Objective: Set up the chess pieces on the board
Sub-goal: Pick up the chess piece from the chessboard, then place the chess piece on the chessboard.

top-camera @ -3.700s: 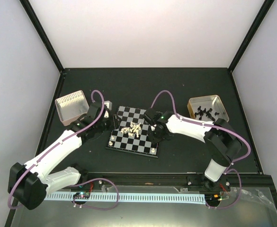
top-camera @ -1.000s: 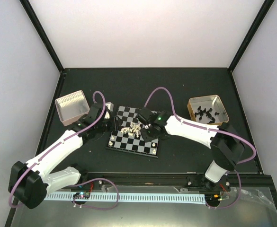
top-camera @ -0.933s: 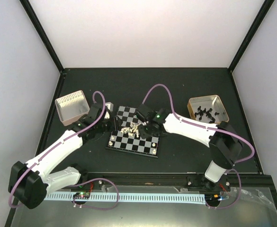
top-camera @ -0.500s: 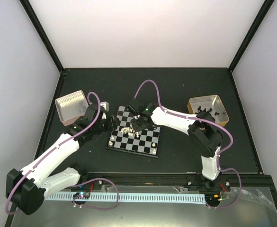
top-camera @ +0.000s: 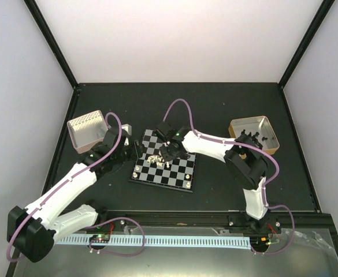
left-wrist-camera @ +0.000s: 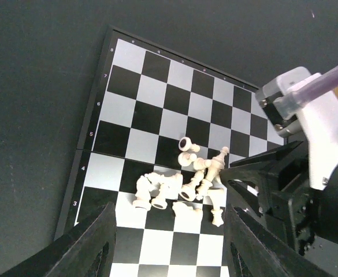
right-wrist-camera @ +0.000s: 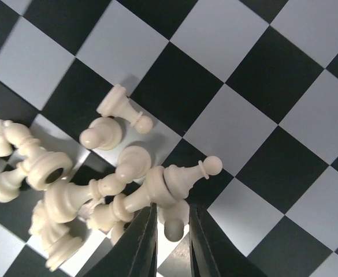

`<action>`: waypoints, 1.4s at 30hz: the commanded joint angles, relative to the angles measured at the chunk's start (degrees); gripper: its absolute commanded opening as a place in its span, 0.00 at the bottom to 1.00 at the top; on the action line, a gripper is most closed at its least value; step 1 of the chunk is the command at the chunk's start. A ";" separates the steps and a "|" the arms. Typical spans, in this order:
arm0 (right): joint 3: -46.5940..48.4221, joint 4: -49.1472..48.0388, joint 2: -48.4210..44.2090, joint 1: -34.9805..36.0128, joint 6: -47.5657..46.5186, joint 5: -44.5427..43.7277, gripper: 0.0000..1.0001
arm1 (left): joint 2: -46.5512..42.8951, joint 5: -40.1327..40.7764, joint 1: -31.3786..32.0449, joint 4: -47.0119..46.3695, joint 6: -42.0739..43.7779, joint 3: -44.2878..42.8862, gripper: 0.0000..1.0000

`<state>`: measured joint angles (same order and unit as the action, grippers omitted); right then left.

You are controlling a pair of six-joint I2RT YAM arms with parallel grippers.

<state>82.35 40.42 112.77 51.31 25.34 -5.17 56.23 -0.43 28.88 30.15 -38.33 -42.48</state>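
A dark tabletop [top-camera: 226, 109] inside pale walls carries the board [top-camera: 177, 173] in its middle. Chess pieces [top-camera: 156, 158] lie in one tumbled heap near the centre of the board, and I judge that only a few others, at the near corners, are on their home squares yet. The heap is directly below the right gripper [right-wrist-camera: 173, 242], which is the nearer one. A small pawn [right-wrist-camera: 171, 226] sits in the gap between its jaws, and a long bishop [right-wrist-camera: 169, 179] lies slantwise just ahead. The jaws are almost closed, but I cannot tell whether they pinch the pawn. The left gripper [left-wrist-camera: 171, 248] hovers over the left side of the board, wide open and holding nothing.
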 commanded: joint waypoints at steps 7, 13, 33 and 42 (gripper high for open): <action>-1.77 -1.06 0.69 -0.57 -2.58 -1.54 0.10 | -0.50 -0.44 -0.36 0.08 -1.64 0.57 0.53; -5.72 -0.94 -4.86 -0.54 -2.68 -2.52 0.07 | -1.75 -0.27 -0.32 -0.61 -2.01 1.62 0.53; -18.66 1.92 -13.99 2.87 -1.24 6.23 0.07 | -3.73 -2.17 -0.36 -3.13 -3.04 4.85 0.53; -18.10 2.55 -12.82 4.01 -1.77 5.62 0.08 | -3.67 -2.20 -0.29 -3.06 -2.82 5.03 0.53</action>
<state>63.55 42.39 99.37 54.61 23.46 0.51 53.23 -1.80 28.88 28.56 -40.75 -37.95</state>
